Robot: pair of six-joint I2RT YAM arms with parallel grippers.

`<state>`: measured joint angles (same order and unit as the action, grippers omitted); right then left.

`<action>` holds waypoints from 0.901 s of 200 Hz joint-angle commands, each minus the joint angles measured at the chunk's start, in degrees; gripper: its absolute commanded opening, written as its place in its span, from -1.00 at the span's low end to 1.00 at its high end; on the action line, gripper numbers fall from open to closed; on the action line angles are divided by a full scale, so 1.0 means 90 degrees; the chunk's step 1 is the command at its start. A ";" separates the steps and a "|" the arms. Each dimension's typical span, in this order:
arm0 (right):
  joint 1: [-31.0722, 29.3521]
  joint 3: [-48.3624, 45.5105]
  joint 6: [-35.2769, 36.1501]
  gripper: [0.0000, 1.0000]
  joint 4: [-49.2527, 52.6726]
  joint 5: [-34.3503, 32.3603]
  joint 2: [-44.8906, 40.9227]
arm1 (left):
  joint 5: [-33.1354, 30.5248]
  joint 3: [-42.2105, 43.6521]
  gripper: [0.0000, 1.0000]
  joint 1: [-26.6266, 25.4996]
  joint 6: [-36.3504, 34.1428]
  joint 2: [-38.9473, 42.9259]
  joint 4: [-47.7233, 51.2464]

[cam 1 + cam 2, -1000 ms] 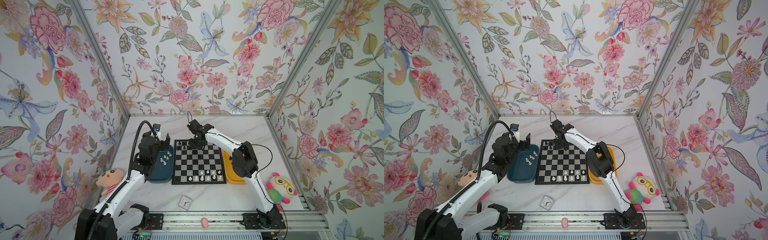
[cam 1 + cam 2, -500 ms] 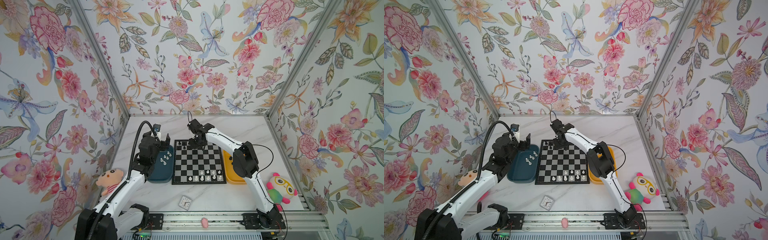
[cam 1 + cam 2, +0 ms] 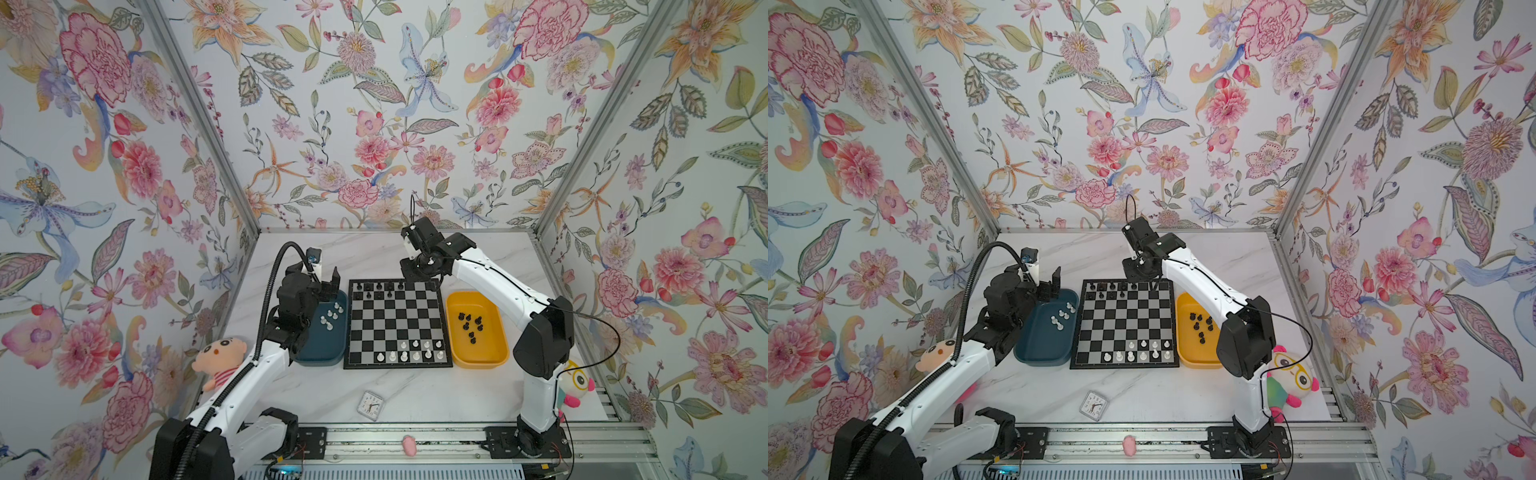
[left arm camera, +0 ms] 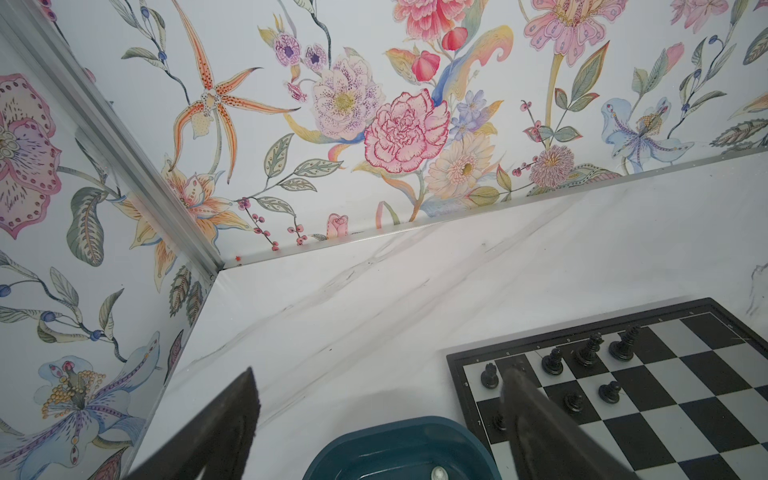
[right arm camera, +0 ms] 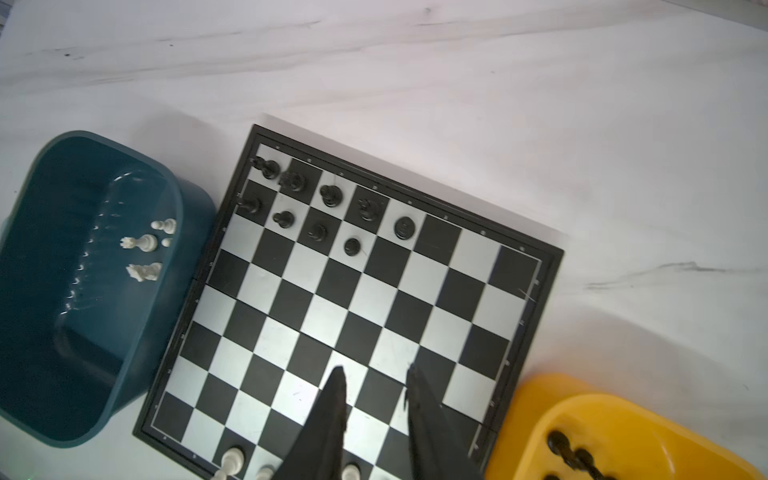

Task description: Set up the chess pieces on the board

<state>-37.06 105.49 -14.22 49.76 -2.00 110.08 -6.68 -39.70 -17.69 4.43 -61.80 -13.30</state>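
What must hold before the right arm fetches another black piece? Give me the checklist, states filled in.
1. The right gripper is empty, jaws apart: ok.
2. Some black pieces lie in the yellow tray to pick from: ok.
3. The board has free squares in its far rows: ok.
4. The left gripper is off the board, open over the teal tray: ok.
5. Setup finished: not ok, white pieces lie in the teal tray.

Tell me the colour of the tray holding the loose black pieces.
The tray is yellow; it shows best in a top view.
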 commanded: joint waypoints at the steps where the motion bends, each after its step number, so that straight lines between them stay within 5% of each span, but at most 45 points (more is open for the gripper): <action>1: 0.0552 -0.0925 -0.0068 -0.49 0.0038 -0.0234 -0.0322 | 0.0025 0.0027 0.84 -0.0073 0.0084 0.0035 -0.0151; 92: 0.1682 -0.3441 -0.0208 -0.52 -0.0590 -0.0413 -0.1537 | 0.0324 -0.0311 0.81 -0.0078 0.0356 -0.0237 -0.0134; 180: 0.2148 -0.4201 -0.0211 -0.58 -0.1000 -0.0259 -0.1652 | 0.0478 -0.0491 0.79 -0.0134 0.0485 -0.0448 -0.0158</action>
<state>-18.57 68.69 -15.49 42.54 -4.95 95.68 -3.22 -42.22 -18.09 7.99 -65.49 -13.74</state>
